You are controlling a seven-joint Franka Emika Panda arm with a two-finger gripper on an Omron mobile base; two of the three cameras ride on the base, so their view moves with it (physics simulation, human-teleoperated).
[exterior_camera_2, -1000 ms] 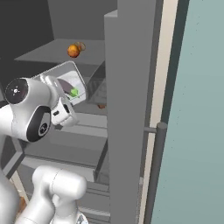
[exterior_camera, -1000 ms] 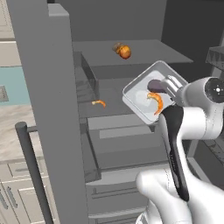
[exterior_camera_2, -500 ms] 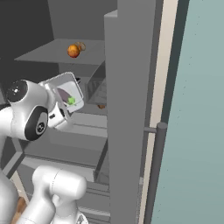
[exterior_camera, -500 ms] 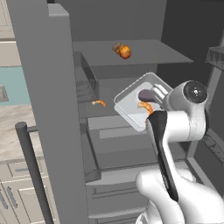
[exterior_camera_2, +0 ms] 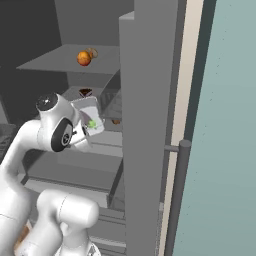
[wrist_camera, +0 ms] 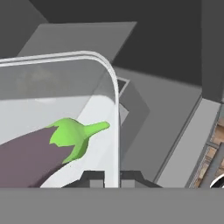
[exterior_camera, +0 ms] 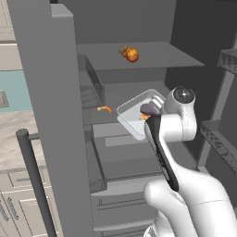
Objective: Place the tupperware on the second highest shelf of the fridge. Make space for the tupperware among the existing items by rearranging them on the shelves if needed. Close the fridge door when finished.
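Pale tupperware (exterior_camera: pixel 134 113) — gripper (wrist_camera: pixel 111 177) clamping its rim — has moved deeper into the fridge (exterior_camera: pixel 139 28).

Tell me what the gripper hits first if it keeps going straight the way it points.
Probably the grey shelf ahead of it inside the fridge: the gripper, jaws shut on the tupperware rim, looks along and down at that board. Depth is unclear.

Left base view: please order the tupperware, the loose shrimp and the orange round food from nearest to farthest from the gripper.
1. The tupperware, held in the gripper by its rim.
2. The loose shrimp, on the shelf just left of the tray.
3. The orange round food, on the higher shelf above.
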